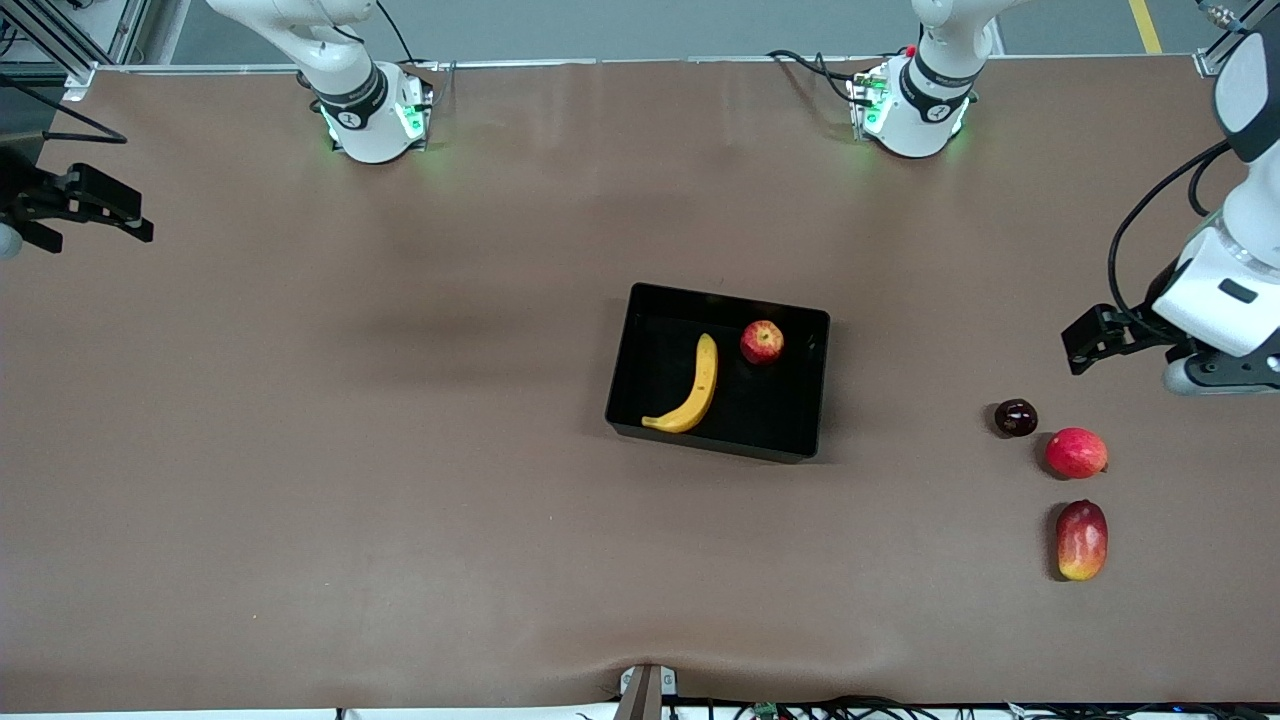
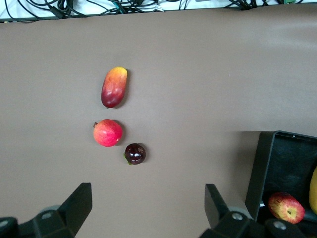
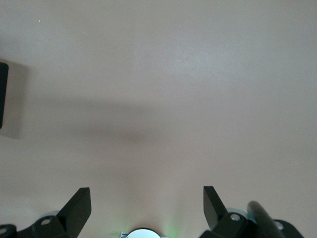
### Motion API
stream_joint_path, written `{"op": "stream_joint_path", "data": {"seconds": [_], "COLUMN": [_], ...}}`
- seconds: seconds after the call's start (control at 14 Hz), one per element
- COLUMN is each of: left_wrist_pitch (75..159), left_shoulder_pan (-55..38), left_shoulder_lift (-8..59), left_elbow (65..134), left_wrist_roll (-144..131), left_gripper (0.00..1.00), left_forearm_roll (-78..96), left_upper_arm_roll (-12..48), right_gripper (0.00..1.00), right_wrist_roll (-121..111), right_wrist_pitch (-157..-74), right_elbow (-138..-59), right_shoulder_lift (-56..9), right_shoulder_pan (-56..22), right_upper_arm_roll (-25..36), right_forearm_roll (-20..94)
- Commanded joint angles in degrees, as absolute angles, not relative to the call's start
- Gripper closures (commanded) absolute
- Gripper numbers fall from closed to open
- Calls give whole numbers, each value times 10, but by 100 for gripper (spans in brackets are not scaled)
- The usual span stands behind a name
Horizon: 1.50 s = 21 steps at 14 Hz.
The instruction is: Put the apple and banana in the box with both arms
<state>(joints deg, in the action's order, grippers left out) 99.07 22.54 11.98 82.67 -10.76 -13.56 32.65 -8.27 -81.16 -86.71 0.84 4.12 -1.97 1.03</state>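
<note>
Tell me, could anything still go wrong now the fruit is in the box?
Probably little. The curved yellow banana and speckled red apple lie in the glossy black plastic box. The open left gripper hangs over bare table beside three leftover fruits; dipping could nudge the dark round one. The open right gripper waits over bare table.

Bare table (image 1: 350, 450) rings the box (image 1: 640, 300); three fruits (image 1: 1076, 453) crowd the left arm's end.
</note>
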Motion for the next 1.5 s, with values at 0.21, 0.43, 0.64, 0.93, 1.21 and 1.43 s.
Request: {"op": "stream_joint_path", "data": {"seconds": [0.21, 0.43, 0.64, 0.93, 1.21, 1.43], "left_wrist_pitch": [984, 982, 942, 940, 928, 914], "left_shoulder_pan": [116, 62, 3, 4, 4, 5], "left_shoulder_lift": [44, -13, -41, -62, -63, -58], "left_elbow": [873, 931, 945, 969, 965, 944], "left_wrist_roll": [-51, -21, -32, -38, -40, -42], "left_gripper": [0, 0, 0, 0, 0, 0], "left_forearm_roll": [-56, -25, -24, 10, 9, 4], "left_upper_arm_roll": [158, 92, 37, 39, 40, 37], "right_gripper": [0, 0, 0, 0, 0, 0], "right_wrist_roll": [-80, -80, -80, -80, -79, -79], "right_wrist_pitch": [-807, -809, -806, -806, -807, -807], "right_elbow": [-864, -864, -864, -864, -864, -864], "right_shoulder_lift": [10, 10, 10, 10, 10, 10], "right_shoulder_pan": [44, 43, 44, 45, 47, 47], "right_upper_arm_roll": [-22, -22, -22, -21, -21, -21], "right_forearm_roll": [4, 4, 5, 5, 7, 8]}}
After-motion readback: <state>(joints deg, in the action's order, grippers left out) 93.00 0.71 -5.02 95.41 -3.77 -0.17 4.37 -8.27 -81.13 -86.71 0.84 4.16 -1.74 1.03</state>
